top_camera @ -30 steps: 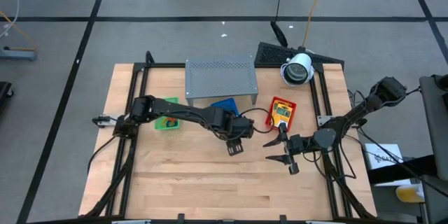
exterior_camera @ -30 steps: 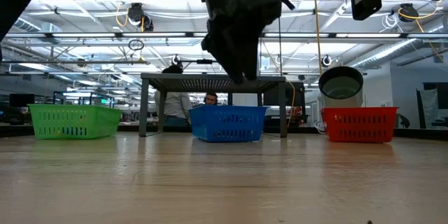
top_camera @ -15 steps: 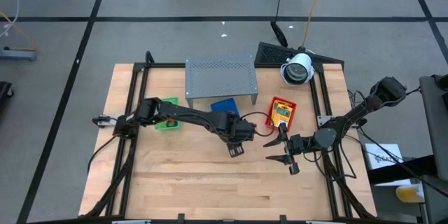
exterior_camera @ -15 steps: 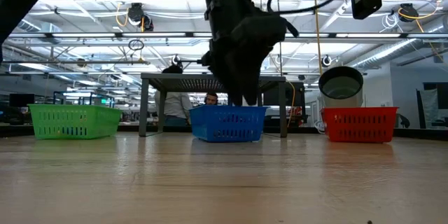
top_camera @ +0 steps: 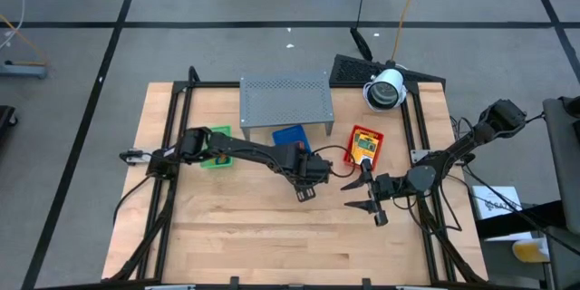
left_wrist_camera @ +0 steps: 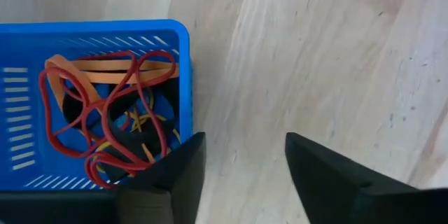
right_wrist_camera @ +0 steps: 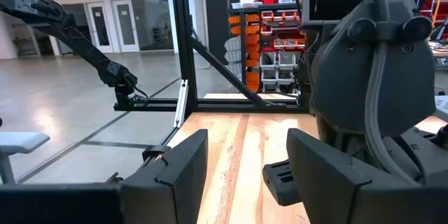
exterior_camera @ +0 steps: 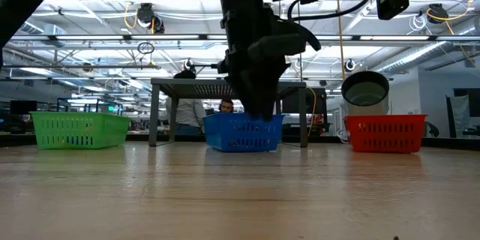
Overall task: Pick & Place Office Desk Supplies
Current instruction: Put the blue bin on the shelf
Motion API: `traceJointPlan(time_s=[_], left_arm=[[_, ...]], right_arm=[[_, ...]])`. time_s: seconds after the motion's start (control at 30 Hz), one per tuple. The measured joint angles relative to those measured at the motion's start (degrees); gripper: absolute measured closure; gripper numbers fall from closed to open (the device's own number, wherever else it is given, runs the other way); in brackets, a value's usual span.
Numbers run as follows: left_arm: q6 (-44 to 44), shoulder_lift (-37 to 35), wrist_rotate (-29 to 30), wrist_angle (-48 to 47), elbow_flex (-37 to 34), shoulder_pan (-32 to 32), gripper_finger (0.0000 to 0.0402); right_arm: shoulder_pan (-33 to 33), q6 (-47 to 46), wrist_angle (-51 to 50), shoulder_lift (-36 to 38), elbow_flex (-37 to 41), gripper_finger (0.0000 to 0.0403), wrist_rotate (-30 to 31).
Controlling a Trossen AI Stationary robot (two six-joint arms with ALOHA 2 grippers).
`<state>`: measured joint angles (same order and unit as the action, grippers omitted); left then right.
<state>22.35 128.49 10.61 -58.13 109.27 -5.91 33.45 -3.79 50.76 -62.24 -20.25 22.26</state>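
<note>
The rubber-band loops (left_wrist_camera: 105, 105), red and orange, lie tangled in the blue tray (left_wrist_camera: 183, 38), over some dark pieces and thin yellow strands at its bottom. The tray stands on the wooden surface (top_camera: 272, 236) just in front of the grey perforated shelf (top_camera: 284, 100).

The left hand (top_camera: 306, 190) hangs just beside the blue tray, at the tray's edge away from the shelf, its two fingers (left_wrist_camera: 175, 175) apart with nothing between them; bare wood shows in the gap. In the low view the left arm's dark bulk comes down in front of the blue tray (exterior_camera: 244, 131) and hides part of its top rim.

To one side of the blue tray, toward the right arm, stands the red tray (top_camera: 366, 145) with a yellow packet (top_camera: 365, 148) in it. To the other side, past the left arm's forearm, is the green tray (top_camera: 216, 157), which also shows something yellow inside.

The right hand (top_camera: 370, 201) hovers above the surface near the red tray, on the side away from the shelf, fingers (right_wrist_camera: 175, 168) spread and empty.

Behind the red tray, beside the shelf, a white round lamp-like object (top_camera: 386, 89) sits at the surface's corner. In the low view a person (exterior_camera: 225, 106) shows in the room behind the blue tray.
</note>
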Motion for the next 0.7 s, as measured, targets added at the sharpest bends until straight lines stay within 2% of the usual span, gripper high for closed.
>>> traceJointPlan(time_s=[0.13, 0.33, 0.53, 0.7], left_arm=[[0.0, 0.0, 0.0, 0.0, 0.0, 0.0, 0.0254], [-0.7, 0.0, -2.3, 0.3, 0.0, 0.0, 0.0384], [-0.7, -0.1, -4.9, 1.4, 0.0, -0.3, 0.0397], [-0.2, -0.6, -4.5, 1.5, 0.0, -1.0, 0.0385]], right_arm=[[0.0, 0.0, 0.0, 0.0, 0.0, 0.0218, 0.0], [0.0, 0.0, 0.0, 0.0, 0.0, 0.0218, 0.0], [0.0, 0.0, 0.0, 0.0, 0.0, 0.0218, 0.0], [0.0, 0.0, 0.0, 0.0, 0.0, 0.0218, 0.0]])
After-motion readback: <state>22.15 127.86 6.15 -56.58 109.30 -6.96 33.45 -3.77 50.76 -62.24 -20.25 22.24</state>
